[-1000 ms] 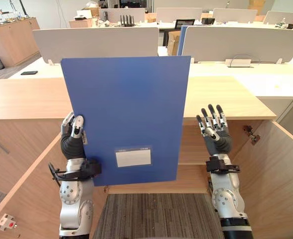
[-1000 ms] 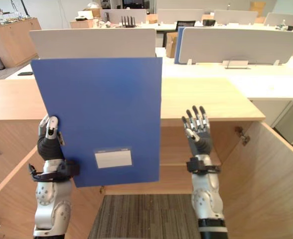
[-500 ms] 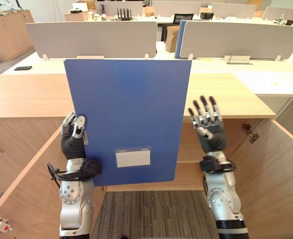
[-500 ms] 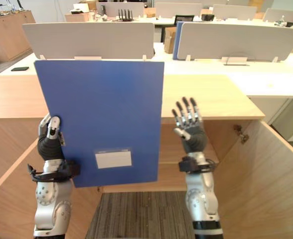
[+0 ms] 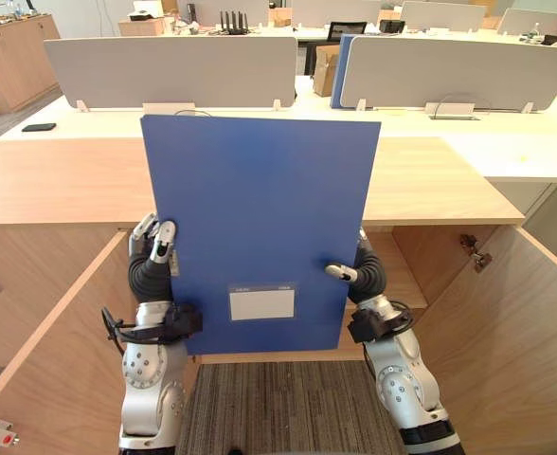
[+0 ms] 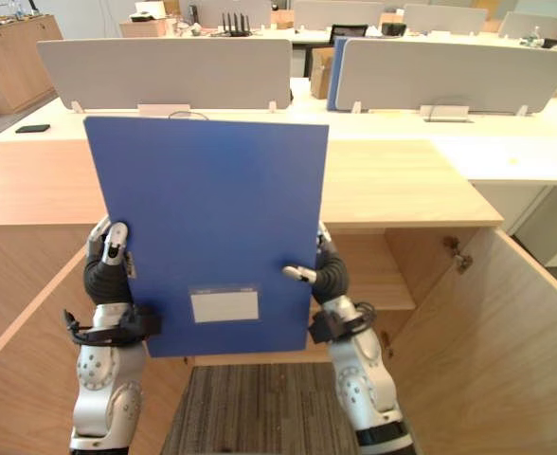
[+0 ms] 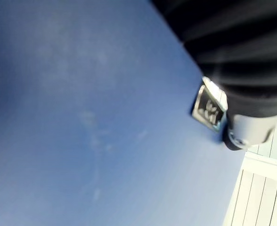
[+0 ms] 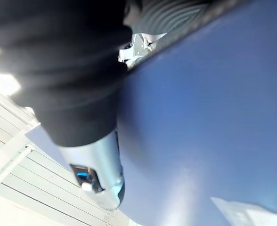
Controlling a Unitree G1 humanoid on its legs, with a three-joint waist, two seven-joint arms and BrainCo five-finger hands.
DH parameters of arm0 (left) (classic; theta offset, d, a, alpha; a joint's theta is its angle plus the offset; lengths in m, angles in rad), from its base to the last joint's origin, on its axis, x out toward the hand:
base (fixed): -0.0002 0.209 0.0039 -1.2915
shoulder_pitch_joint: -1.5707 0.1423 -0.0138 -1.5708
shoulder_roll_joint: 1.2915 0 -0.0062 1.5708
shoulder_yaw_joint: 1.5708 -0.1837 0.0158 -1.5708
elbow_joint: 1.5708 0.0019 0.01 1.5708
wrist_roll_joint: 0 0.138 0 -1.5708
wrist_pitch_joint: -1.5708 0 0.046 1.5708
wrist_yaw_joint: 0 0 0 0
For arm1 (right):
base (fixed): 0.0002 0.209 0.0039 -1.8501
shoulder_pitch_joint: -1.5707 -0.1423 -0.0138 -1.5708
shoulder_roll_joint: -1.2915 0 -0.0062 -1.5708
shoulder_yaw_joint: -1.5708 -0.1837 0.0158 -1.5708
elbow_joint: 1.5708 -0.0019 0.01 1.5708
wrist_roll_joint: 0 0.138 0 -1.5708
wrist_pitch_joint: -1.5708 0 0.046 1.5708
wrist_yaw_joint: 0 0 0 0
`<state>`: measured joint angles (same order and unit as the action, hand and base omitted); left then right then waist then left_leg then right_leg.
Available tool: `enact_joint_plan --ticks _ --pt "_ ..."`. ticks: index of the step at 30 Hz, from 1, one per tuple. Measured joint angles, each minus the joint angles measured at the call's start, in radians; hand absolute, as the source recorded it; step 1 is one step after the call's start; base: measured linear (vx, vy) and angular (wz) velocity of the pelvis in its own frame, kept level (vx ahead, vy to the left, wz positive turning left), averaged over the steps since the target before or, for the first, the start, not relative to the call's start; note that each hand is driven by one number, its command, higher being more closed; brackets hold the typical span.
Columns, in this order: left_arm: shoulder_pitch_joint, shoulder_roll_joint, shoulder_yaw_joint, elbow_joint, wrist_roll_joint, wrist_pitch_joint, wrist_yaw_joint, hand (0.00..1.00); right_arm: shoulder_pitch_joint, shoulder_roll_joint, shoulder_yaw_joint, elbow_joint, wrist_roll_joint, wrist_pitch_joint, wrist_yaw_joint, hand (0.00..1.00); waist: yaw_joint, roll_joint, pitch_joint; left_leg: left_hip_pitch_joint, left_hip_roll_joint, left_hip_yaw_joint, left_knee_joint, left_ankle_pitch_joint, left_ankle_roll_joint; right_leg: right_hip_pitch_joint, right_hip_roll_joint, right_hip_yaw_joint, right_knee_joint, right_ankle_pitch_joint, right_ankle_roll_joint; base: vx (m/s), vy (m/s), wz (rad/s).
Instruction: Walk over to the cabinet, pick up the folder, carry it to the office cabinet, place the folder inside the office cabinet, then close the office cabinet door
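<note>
1. In front of the open office cabinet (image 5: 61, 180), the blue folder (image 5: 260, 209) is held upright in the air. Its white label (image 5: 261, 303) sits low on the near face.
2. The left hand (image 5: 152, 263) clasps the folder's left edge, with its fingers and thumb curled round it.
3. The right hand (image 5: 366, 275) is still open around the right edge, its thumb laid across the front and its fingers hidden behind.
4. The cabinet's doors (image 5: 511, 313) stand swung out on either side, and a shelf (image 5: 400, 275) shows inside. Striped carpet (image 5: 288, 408) lies below.
5. Beyond the cabinet stand white desks (image 5: 506, 142) with grey dividers (image 5: 174, 68).
</note>
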<state>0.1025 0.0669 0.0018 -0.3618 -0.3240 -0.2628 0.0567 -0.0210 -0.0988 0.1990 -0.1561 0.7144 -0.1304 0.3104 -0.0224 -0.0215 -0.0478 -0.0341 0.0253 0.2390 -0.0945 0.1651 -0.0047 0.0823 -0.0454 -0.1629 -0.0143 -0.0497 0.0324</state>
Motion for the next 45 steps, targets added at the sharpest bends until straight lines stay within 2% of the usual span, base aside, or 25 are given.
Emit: enact_joint_plan --ticks 1,2,9,12,14,21,22,28,31,36,38,42,45 --pt "0.000 0.001 -0.002 0.000 0.000 0.000 0.000 1.00 0.000 0.000 0.000 0.006 0.000 -0.002 0.000 0.00 0.000 0.000 0.000 0.000 0.000 0.000 0.000 0.000 0.000 0.000 0.000 0.000 0.000 0.000 0.000 0.00 0.000 0.00" --pt "0.000 0.004 -0.007 0.000 0.000 0.000 0.000 1.00 -0.001 -0.003 0.002 0.018 0.000 -0.006 -0.001 1.00 0.000 0.000 0.000 0.000 0.000 -0.001 0.000 0.001 0.001 0.000 0.000 -0.001 0.000 0.000 0.000 0.00 0.000 0.00" --pt "0.000 0.022 -0.010 0.019 -0.014 0.000 0.005 1.00 -0.016 -0.061 0.043 0.036 -0.029 -0.019 -0.007 1.00 0.005 0.000 -0.001 0.000 -0.001 -0.001 0.000 0.002 0.002 -0.001 -0.001 -0.001 0.001 0.000 0.000 0.00 0.000 0.00" --pt "0.000 0.032 -0.009 0.018 -0.026 -0.017 0.006 1.00 -0.046 -0.098 0.067 0.037 -0.024 -0.018 -0.007 1.00 0.006 0.001 -0.004 0.000 -0.001 -0.002 0.000 0.003 0.002 -0.001 -0.001 -0.001 0.001 0.000 0.000 0.00 0.000 0.00" --pt "-0.001 0.035 -0.010 0.018 -0.027 -0.030 0.006 1.00 -0.068 -0.121 0.078 0.038 -0.014 -0.010 -0.007 1.00 0.009 0.002 -0.006 0.000 -0.001 -0.003 0.000 0.005 0.002 -0.002 -0.001 -0.001 0.002 0.000 -0.001 0.00 0.000 0.00" --pt "0.000 0.064 -0.020 0.018 -0.027 -0.036 0.003 1.00 -0.086 -0.197 0.123 0.040 0.013 0.004 -0.008 1.00 0.012 0.002 -0.039 -0.020 0.000 -0.008 0.000 0.012 0.002 -0.022 0.001 -0.003 0.006 0.001 -0.002 0.00 0.000 0.00" --pt "0.000 0.068 -0.020 0.018 -0.032 -0.036 0.002 0.00 -0.089 -0.209 0.132 0.040 0.015 0.005 -0.008 1.00 0.012 0.002 -0.040 -0.020 0.000 -0.008 0.000 0.014 0.001 -0.023 0.001 -0.003 0.009 0.002 -0.002 0.00 0.000 0.00" --pt "0.051 0.111 -0.073 0.059 -0.081 -0.031 -0.035 0.00 -0.085 -0.276 0.153 0.060 0.014 0.042 -0.007 1.00 0.011 0.004 -0.042 -0.019 0.003 -0.012 0.000 0.021 0.001 -0.027 0.003 0.000 0.021 0.001 -0.003 -0.05 0.005 0.01" --pt "0.105 0.116 -0.113 0.141 -0.104 -0.005 -0.068 0.00 -0.015 -0.283 0.153 0.091 0.002 0.067 -0.001 1.00 0.013 0.005 -0.044 -0.021 0.003 -0.013 0.000 0.022 0.001 -0.028 0.003 0.000 0.021 -0.005 -0.004 -0.05 0.011 0.02" --pt "0.174 0.121 -0.149 0.376 -0.106 0.065 -0.176 0.00 0.136 -0.278 0.123 0.140 -0.115 0.111 0.012 1.00 0.011 0.006 -0.046 -0.038 0.005 -0.014 0.000 0.019 -0.002 -0.041 0.004 0.000 0.017 -0.003 -0.005 -0.02 0.007 0.01" --pt "0.177 0.115 -0.153 0.518 -0.093 0.113 -0.211 0.00 0.172 -0.245 0.089 0.201 -0.235 0.114 0.023 1.00 0.008 0.009 -0.043 -0.038 0.005 -0.015 0.000 0.016 0.000 -0.041 0.005 0.000 0.017 -0.003 -0.005 0.00 0.000 0.00" --pt "0.176 0.069 -0.125 0.730 -0.065 0.155 -0.219 0.00 0.177 -0.182 0.017 0.264 -0.395 0.111 0.031 1.00 -0.006 0.014 -0.036 -0.038 0.006 -0.012 0.000 0.005 0.007 -0.041 0.005 0.000 0.013 -0.005 -0.005 0.00 0.000 -0.02" --pt "0.176 0.056 -0.029 0.911 -0.070 0.184 -0.216 0.00 0.176 -0.167 -0.057 0.277 -0.650 0.086 0.009 1.00 -0.006 0.014 -0.025 -0.034 0.005 -0.009 0.000 -0.002 0.003 -0.036 0.005 0.001 0.009 -0.010 -0.003 0.03 -0.006 -0.01"
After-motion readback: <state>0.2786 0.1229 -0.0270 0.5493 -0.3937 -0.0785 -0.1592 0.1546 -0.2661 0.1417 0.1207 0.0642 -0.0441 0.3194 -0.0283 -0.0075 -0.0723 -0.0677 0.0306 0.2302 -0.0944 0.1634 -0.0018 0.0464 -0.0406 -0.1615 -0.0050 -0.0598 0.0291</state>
